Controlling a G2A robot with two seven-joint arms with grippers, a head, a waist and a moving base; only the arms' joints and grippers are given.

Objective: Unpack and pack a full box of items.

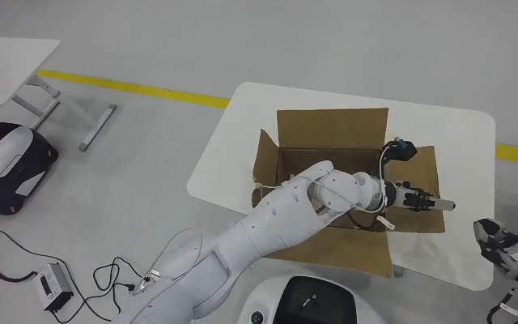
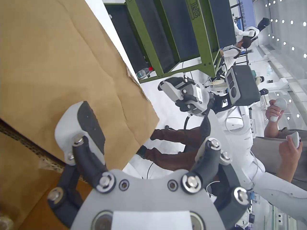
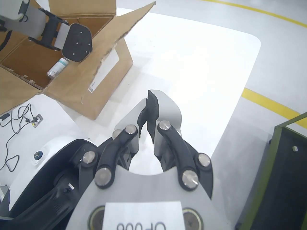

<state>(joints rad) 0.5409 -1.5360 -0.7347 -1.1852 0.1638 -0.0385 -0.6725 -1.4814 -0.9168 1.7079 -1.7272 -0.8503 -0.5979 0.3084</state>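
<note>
An open cardboard box [image 1: 332,125] stands on the white table [image 1: 461,130] with its flaps spread outward. In the right wrist view a small clear bottle [image 3: 57,66] lies on the box [image 3: 112,72] floor. My left gripper [image 1: 433,202] is stretched across the box to its right-hand flap [image 2: 60,60]. It is open, with one finger [image 2: 81,120] over that flap and nothing held. The left gripper [image 3: 74,43] also hangs above the flap in the right wrist view. My right gripper [image 3: 150,113] is shut and empty, above the table's near right corner [image 1: 494,239].
A green metal cart [image 3: 287,168] stands on the floor beyond the table's right side. Bare tabletop [image 3: 191,60] lies between the box and my right gripper. Cables [image 1: 105,283] and a small device lie on the floor at the left.
</note>
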